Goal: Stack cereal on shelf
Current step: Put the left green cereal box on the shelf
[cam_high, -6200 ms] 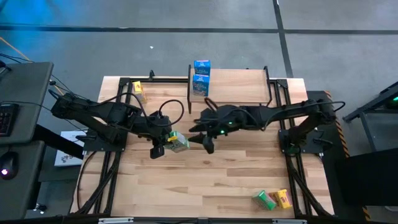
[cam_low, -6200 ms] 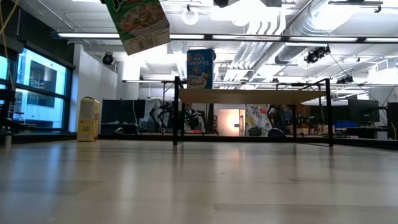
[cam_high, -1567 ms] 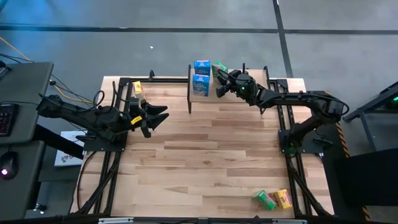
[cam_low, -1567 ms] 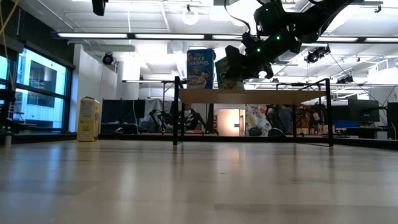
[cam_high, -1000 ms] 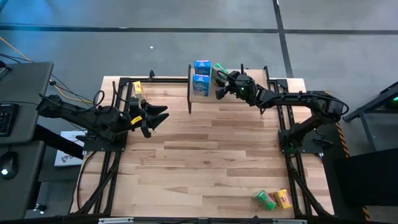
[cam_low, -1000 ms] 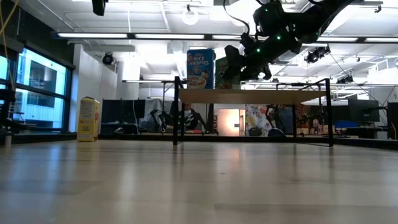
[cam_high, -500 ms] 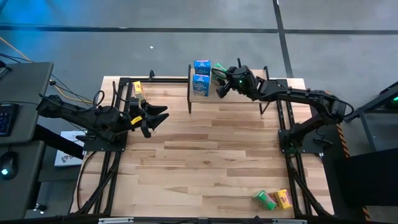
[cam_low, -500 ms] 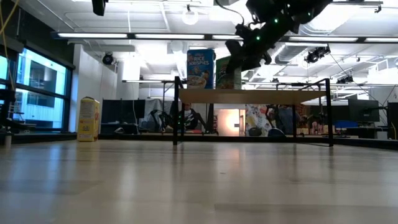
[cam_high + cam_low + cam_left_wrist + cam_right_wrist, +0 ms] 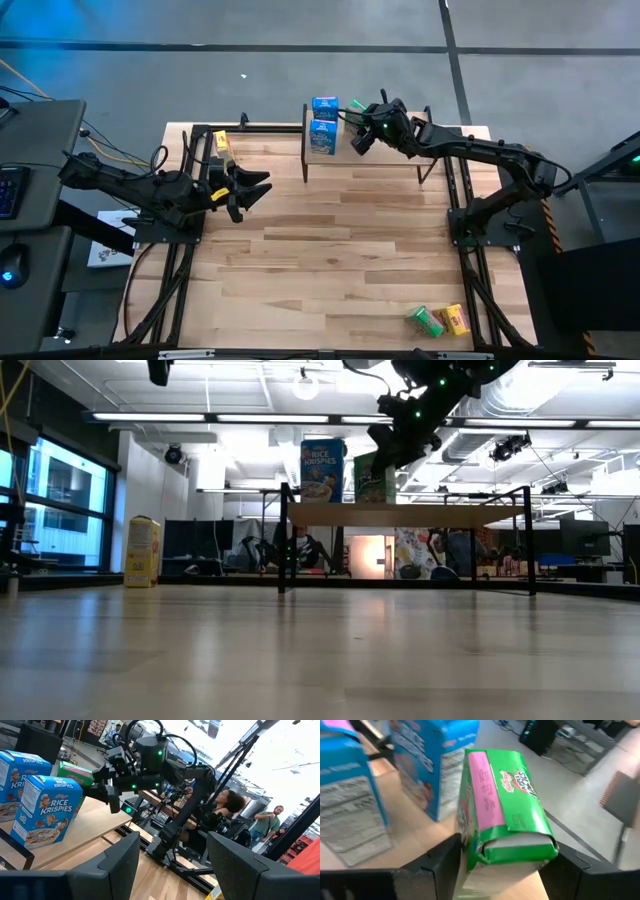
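Green cereal box [image 9: 502, 810], light crushable cardboard: my right gripper [image 9: 362, 133] is open around it beside the Rice Krispies boxes [image 9: 323, 122]; left gripper [image 9: 252, 186] apart.

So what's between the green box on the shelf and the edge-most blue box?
A finger of the right hand: it sits between the green box and the blue box. The right hand is at the green box.

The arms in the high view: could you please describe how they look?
Both are dark, jointed arms with black cables looped along them. The right arm's tool shows small green lights on its wrist; the left arm's tool ends in two dark, flat fingers.
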Motion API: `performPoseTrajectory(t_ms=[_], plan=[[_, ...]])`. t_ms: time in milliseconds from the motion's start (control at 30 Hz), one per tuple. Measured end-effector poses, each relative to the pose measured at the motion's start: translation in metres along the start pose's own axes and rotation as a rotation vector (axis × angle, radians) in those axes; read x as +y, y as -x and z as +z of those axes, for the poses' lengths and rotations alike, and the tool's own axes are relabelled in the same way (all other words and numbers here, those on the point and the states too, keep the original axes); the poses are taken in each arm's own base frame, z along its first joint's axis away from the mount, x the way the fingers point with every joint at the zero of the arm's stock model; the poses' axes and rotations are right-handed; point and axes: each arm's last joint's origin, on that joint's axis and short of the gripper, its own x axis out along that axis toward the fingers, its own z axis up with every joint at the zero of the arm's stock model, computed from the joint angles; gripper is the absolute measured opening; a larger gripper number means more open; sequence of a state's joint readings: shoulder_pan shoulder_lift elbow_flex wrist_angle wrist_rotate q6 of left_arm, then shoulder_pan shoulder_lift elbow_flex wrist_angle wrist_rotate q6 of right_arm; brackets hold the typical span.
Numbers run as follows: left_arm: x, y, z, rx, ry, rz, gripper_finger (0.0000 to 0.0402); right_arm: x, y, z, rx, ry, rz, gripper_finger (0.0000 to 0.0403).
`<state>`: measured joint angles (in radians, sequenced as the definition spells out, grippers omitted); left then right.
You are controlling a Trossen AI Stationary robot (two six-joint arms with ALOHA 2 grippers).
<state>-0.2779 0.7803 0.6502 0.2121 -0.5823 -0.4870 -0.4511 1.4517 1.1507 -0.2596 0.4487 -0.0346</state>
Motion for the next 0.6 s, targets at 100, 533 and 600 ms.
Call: performPoseTrajectory(t_ms=[100, 533, 600], plan=[[0.0, 0.0, -0.001, 0.009, -0.006, 0.005, 0.022, 0.001, 0.0, 0.002, -0.016, -0.006, 0.036, 0.022], [0.0, 0.0, -0.001, 0.008, -0.006, 0.005, 0.022, 0.0, 0.001, 0.013, -0.123, -0.024, 0.027, 0.022], [0.0, 0.0, -0.001, 0.008, -0.006, 0.005, 0.022, 0.0, 0.001, 0.014, -0.135, -0.035, 0.029, 0.022]])
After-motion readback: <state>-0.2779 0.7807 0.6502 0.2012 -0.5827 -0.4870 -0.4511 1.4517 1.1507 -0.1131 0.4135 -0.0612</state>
